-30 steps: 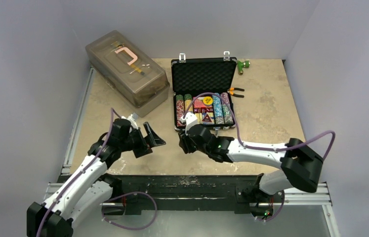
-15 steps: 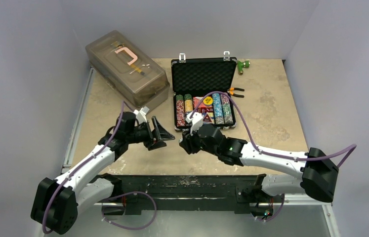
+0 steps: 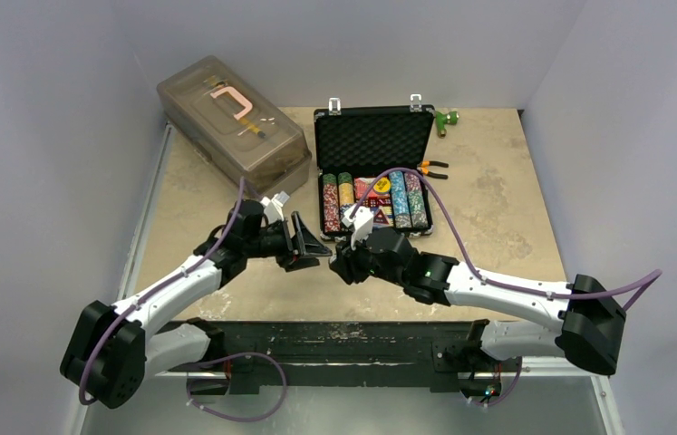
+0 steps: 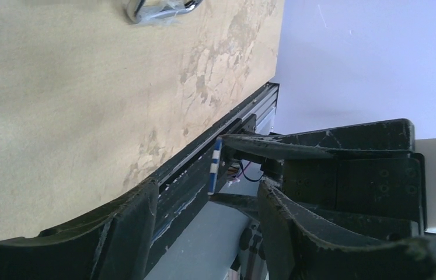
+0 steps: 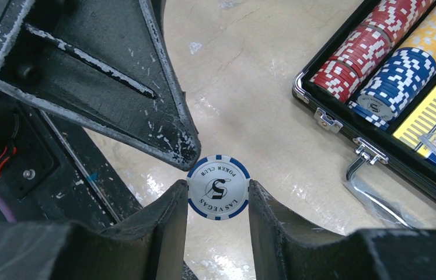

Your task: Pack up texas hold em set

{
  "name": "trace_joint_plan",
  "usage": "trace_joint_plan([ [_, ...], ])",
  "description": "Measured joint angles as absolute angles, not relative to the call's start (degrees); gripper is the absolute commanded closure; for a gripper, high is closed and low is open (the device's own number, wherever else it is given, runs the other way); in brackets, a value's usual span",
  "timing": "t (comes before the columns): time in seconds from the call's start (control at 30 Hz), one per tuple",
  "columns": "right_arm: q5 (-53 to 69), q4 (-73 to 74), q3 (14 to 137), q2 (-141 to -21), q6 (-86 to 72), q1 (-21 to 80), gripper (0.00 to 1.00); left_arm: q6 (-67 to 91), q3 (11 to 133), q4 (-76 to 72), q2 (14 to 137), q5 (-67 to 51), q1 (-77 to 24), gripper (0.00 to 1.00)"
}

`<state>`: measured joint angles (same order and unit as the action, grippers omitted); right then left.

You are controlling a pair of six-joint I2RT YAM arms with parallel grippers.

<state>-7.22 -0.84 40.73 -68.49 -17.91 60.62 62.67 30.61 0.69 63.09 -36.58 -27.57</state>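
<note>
**Poker chip (image 5: 218,186) gripped just in front of the open black briefcase (image 3: 372,136)**
The blue-and-white chip is pinched upright between the fingertips of the right gripper (image 5: 217,195), above the table (image 3: 498,199). The left gripper (image 3: 316,246) is set beside it with jaws apart, neither finger (image 5: 163,116) touching the chip yet. Rows of chips (image 5: 379,58) are seated in the case.

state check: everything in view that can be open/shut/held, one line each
briefcase: open, lid upright, latches undone
chip rows: seated in the briefcase tray
blue-white chip: pinched by its edges in the right jaws
right gripper: shut on the blue-white chip
left gripper: open, jaws apart by the chip
plastic box: lid on
</note>
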Motion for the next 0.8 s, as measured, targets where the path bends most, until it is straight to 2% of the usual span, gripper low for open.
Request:
trace_joint_plan([
  [0.37,-6.42,-0.67,40.73,-67.31,-17.89,60.62,0.70,63.02,33.91,-1.21,66.92,-35.31,-32.60,0.58],
  [0.53,-6.39,-0.36,40.73,-66.65,-17.91,60.62,0.70,63.02,33.98,-2.15,67.72,-34.44,-33.65,0.69],
  [0.6,-6.35,-0.36,40.73,-66.43,-17.91,60.64,0.70,63.02,34.02,-2.55,67.99,-34.26,-33.98,0.75],
  [0.73,-6.28,-0.27,40.73,-66.22,-17.91,60.62,0.70,63.16,34.33,-3.07,68.64,-34.20,-34.39,1.00],
  [0.8,-6.35,-0.27,40.73,-66.11,-17.96,60.62,0.65,62.50,34.50,-2.61,68.66,-33.67,-34.54,1.00],
])
